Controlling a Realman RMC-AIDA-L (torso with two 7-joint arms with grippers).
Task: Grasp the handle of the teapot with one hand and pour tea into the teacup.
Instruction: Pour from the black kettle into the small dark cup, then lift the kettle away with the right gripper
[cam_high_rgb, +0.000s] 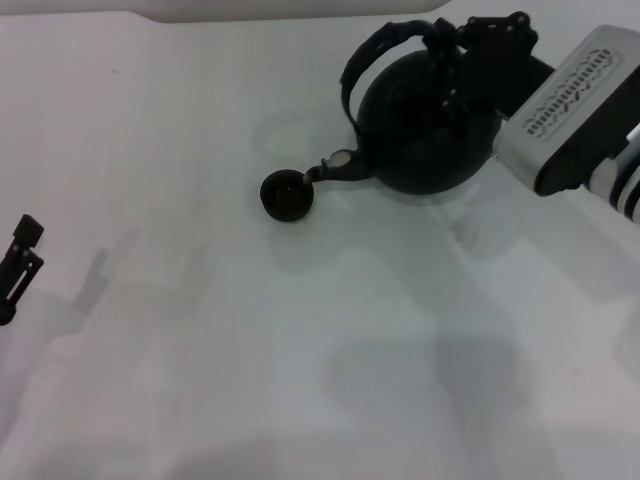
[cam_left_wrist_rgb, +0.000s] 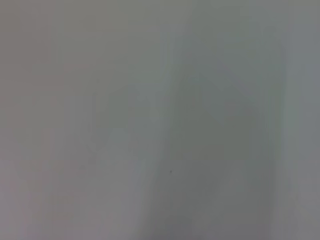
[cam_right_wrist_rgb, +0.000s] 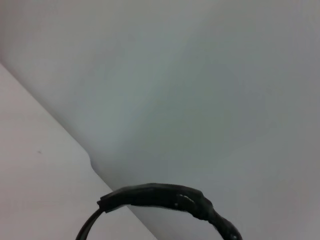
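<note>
The matte black teapot (cam_high_rgb: 425, 130) is tilted toward the robot's left, its short spout (cam_high_rgb: 333, 168) lowered right at the rim of the small black teacup (cam_high_rgb: 287, 194) on the white table. My right gripper (cam_high_rgb: 450, 50) is shut on the arched black handle (cam_high_rgb: 375, 50) at the top of the pot, near its right end. Part of the handle also shows in the right wrist view (cam_right_wrist_rgb: 160, 197). My left gripper (cam_high_rgb: 18, 262) is parked at the table's left edge, far from the pot.
The white table (cam_high_rgb: 250, 350) spreads all round the cup and pot. Its far edge (cam_high_rgb: 200, 18) runs close behind the pot. The left wrist view shows only plain table surface (cam_left_wrist_rgb: 160, 120).
</note>
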